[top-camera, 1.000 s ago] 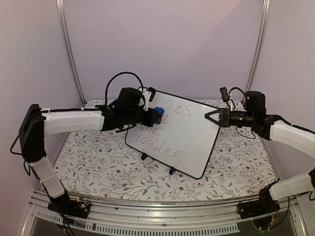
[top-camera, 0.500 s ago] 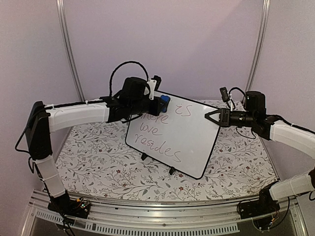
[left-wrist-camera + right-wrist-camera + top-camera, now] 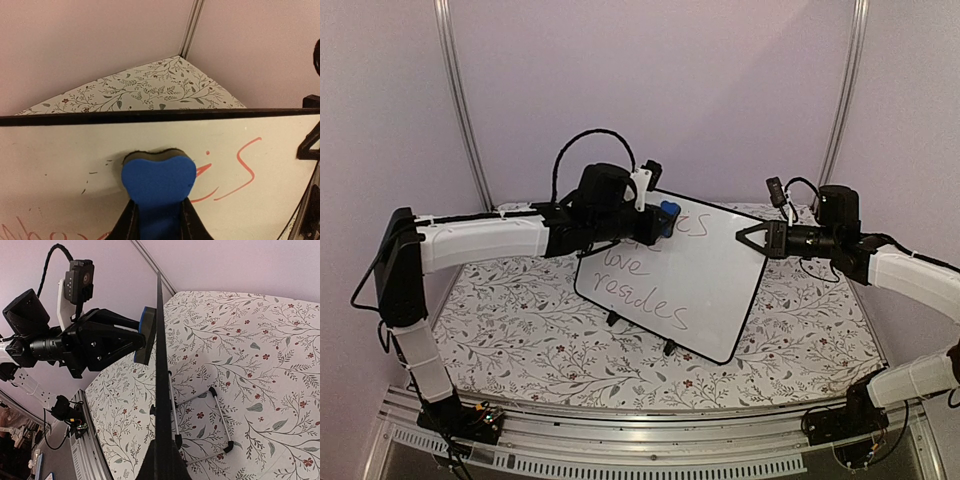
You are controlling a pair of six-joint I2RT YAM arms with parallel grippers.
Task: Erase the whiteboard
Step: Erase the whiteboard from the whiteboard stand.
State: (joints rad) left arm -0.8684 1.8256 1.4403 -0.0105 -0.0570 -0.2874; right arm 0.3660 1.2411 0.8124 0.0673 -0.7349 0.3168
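Whiteboard (image 3: 705, 300) propped on small black feet toward the middle of the table (image 3: 500, 320), leaning back, handwriting (image 3: 640, 290) across its left half. Left end effector (image 3: 662, 218) closed tight on a blue eraser (image 3: 669, 211), pressed to the board's top strip near the middle. Right end effector (image 3: 752, 238) pinched shut on the board's right edge, steadying it.

From the left wrist: eraser face flat against the white surface just under the black rim, jaws clamped on its sides. Reddish strokes (image 3: 240, 167) just beside it on the right, not yet wiped. More lettering at the lower left.

From the right wrist: board seen edge-on, running straight into the closed jaws. Wire stand legs (image 3: 220, 415) resting on the flowered table behind it.

Risks, as a judgement only:
- Pushing too hard with the eraser, tipping or sliding the board on its light stand at any slip of the right-hand pinch.
- Drifting up over the rim, losing contact and skipping letters.
- Tilting the pad, smearing ink rather than lifting it.
- Sweeping far right, knocking into the right end effector.
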